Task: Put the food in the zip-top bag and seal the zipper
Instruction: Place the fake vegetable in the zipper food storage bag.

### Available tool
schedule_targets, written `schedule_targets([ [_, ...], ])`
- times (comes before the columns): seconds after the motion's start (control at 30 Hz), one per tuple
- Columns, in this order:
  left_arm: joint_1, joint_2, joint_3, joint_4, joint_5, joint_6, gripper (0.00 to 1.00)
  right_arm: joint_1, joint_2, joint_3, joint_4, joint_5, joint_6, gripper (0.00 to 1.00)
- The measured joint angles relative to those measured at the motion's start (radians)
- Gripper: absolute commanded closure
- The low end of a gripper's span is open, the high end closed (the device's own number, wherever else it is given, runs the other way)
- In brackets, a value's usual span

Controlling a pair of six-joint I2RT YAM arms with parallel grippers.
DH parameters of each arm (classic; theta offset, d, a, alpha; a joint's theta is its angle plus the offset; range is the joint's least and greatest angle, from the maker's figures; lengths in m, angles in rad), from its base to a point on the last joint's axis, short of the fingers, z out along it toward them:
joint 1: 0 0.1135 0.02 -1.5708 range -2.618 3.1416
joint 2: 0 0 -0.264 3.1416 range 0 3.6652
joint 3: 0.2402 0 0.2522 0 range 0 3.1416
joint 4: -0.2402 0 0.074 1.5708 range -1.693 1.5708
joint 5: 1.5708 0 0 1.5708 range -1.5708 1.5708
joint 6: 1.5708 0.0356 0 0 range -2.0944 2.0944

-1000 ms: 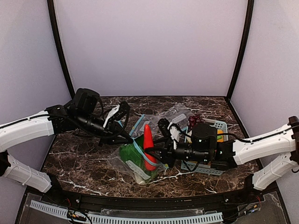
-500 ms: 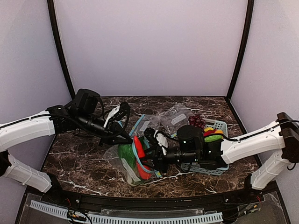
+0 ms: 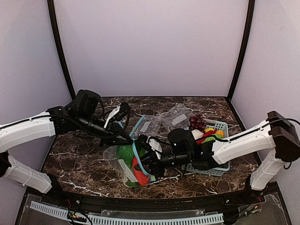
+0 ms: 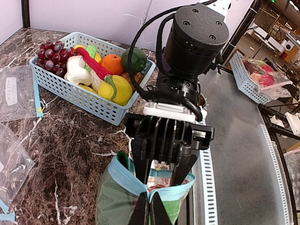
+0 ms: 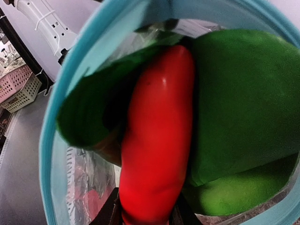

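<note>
Now the left claw (image 4: 150, 213) is closed on the zipper (image 4: 125, 179) of the bag (image 3: 117, 160), which rests on the worktop (image 3: 79, 164); the right claw (image 4: 162, 176) grips the red vegetable (image 5: 157, 140) inside its mouth.

High rear camera looks down over the dark marble table (image 3: 79, 159). Left wrist camera faces the right arm's black wrist (image 4: 197, 42) closely. Right wrist camera peers inside the clear blue-rimmed bag (image 5: 50, 117), which all three views share.
</note>
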Motion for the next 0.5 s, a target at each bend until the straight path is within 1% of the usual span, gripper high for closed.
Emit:
schedule_targets([
  [0.17,0.0,-0.008,-0.018,0.031,0.01,-0.029,0.99,-0.025,0.023,0.035,-0.034,-0.034,0.029,0.94],
  [0.23,0.0,-0.012,-0.026,0.045,0.011,-0.042,0.99,-0.032,0.037,0.054,-0.052,-0.042,0.038,0.92],
  [0.37,0.0,-0.013,-0.031,0.055,0.011,-0.055,0.99,-0.035,0.036,0.06,-0.07,-0.047,0.047,0.82],
  [0.5,0.0,-0.013,-0.031,0.057,0.014,-0.054,0.99,-0.035,0.006,0.056,-0.105,-0.047,0.053,0.69],
])
